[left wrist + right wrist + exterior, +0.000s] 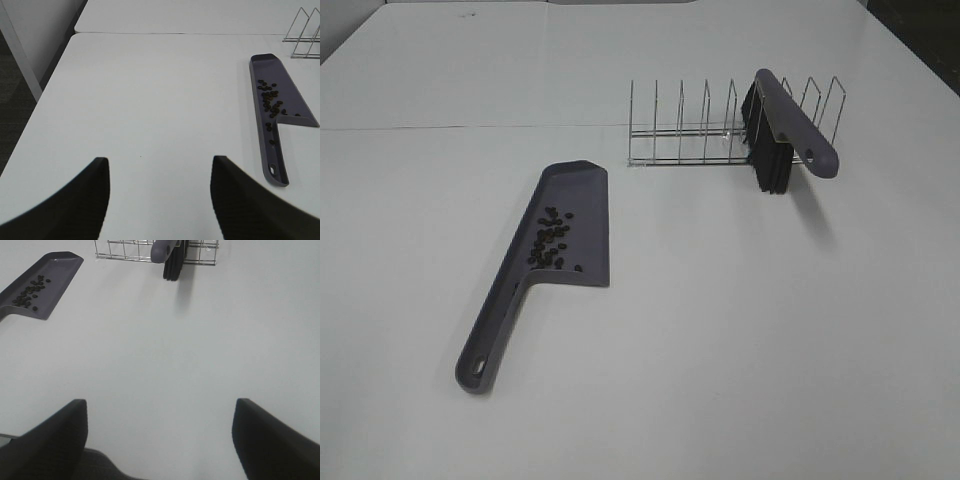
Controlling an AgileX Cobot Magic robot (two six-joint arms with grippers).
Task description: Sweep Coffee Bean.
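The coffee beans [551, 240] lie in a loose cluster inside the purple-grey dustpan [582, 200], which rests flat on the white table [740, 330] left of centre, handle toward the front. The beans also show in the left wrist view [270, 99] and the right wrist view [30, 291]. The brush [796, 122], purple-grey handle and black bristles, stands in the wire rack [680, 130] at the back. Neither arm shows in the high view. My left gripper [159, 192] is open and empty, well away from the dustpan [295, 107]. My right gripper [160, 432] is open and empty over bare table.
The wire rack [130, 249] has several upright dividers. A seam runs between two table tops behind the rack. The table's left edge [47, 85] drops to a dark floor.
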